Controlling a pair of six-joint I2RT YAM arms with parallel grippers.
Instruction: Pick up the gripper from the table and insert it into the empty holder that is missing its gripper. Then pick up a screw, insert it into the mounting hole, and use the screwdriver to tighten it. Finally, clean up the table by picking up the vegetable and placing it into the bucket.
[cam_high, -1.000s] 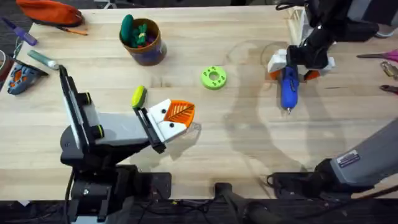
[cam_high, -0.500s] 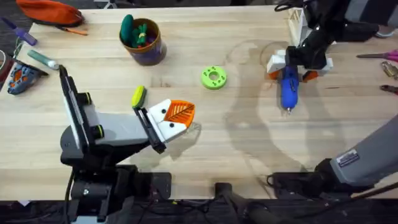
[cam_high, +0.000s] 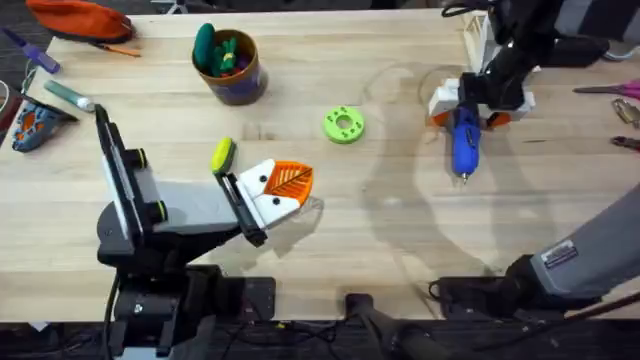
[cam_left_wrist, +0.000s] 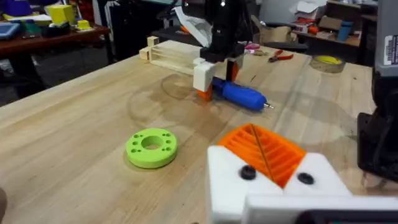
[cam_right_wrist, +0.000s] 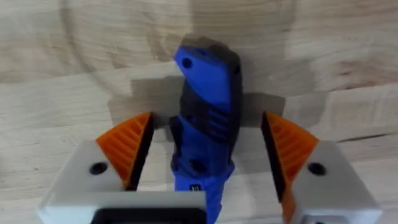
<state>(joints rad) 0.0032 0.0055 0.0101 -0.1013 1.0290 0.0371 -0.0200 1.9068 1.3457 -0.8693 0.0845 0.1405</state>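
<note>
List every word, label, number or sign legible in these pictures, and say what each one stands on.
None can be read.
White label on the right arm's grey link: print too small to read.
White sticker on the dark post at the edge of the left wrist view: blurred, unreadable.
Small pale mark low on the blue screwdriver between the open fingers of the right gripper: too blurred to read.

No readable text. White label on right arm (cam_high: 560, 256): print too small. Mark on screwdriver (cam_right_wrist: 196, 187): illegible.
</note>
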